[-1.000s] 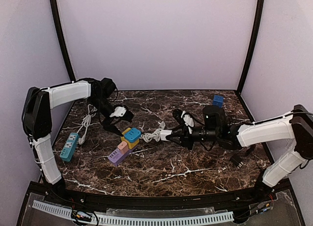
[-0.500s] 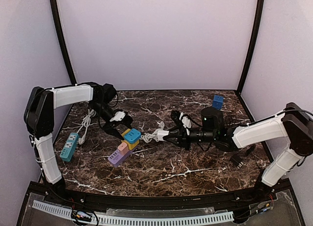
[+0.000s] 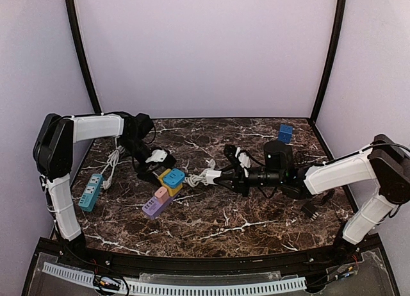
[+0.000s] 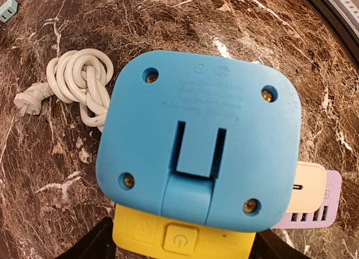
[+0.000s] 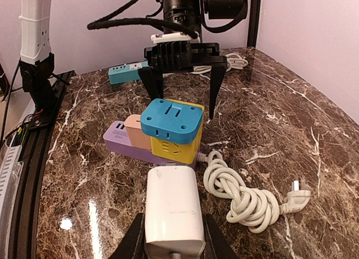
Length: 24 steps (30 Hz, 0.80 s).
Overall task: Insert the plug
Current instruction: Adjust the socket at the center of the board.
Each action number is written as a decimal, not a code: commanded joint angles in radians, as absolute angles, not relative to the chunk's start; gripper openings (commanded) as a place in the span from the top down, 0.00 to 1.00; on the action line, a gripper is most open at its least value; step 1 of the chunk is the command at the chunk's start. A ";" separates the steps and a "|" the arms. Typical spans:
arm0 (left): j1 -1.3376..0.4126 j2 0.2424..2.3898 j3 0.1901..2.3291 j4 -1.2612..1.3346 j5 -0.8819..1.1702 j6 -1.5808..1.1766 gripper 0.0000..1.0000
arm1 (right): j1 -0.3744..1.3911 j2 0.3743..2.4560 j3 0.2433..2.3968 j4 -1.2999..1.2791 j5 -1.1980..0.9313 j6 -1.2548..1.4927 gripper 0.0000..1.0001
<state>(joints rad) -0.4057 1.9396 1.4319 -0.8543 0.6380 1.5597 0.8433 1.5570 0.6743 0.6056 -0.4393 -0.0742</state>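
Observation:
A white plug (image 5: 174, 211) sits between the fingers of my right gripper (image 5: 173, 236), which is shut on it and points at the stacked sockets. In the top view the plug (image 3: 210, 176) hangs just right of a yellow socket cube (image 3: 169, 182) capped by a blue adapter (image 3: 174, 176). The cube stands on a purple power strip (image 5: 119, 140) beside a pink adapter (image 5: 136, 130). My left gripper (image 3: 158, 166) is open, its black fingers (image 5: 215, 85) straddling the far side of the cube. The blue adapter (image 4: 196, 135) fills the left wrist view, with the yellow cube (image 4: 185, 239) below it.
A coiled white cable (image 5: 247, 200) lies right of the strip. A teal power strip (image 3: 90, 191) and another white cable (image 3: 113, 161) lie at the left. A small blue cube (image 3: 286, 132) stands at the back right, and a black plug (image 3: 312, 210) lies near the right arm.
My left gripper has come down and forward to the yellow cube, its jaws narrowing slightly. My right gripper has carried the white plug slightly left towards the sockets.

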 commanded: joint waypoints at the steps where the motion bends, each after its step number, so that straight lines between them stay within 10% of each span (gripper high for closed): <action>1: -0.391 1.936 1.479 -0.977 0.675 1.636 0.24 | 0.841 1.585 0.682 0.651 -0.454 -0.082 1.00; 19: -0.456 1.972 1.457 -1.012 0.694 1.652 0.27 | 0.841 1.614 0.690 0.660 -0.450 -0.085 1.00; 24: -0.461 1.972 1.467 -1.020 0.693 1.646 0.53 | 0.841 1.618 0.687 0.666 -0.449 -0.084 1.00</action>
<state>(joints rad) -0.4522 1.9675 1.4635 -0.9565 0.6922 1.6299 0.8433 1.6066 0.6746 0.6144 -0.4480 -0.0750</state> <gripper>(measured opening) 0.599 0.248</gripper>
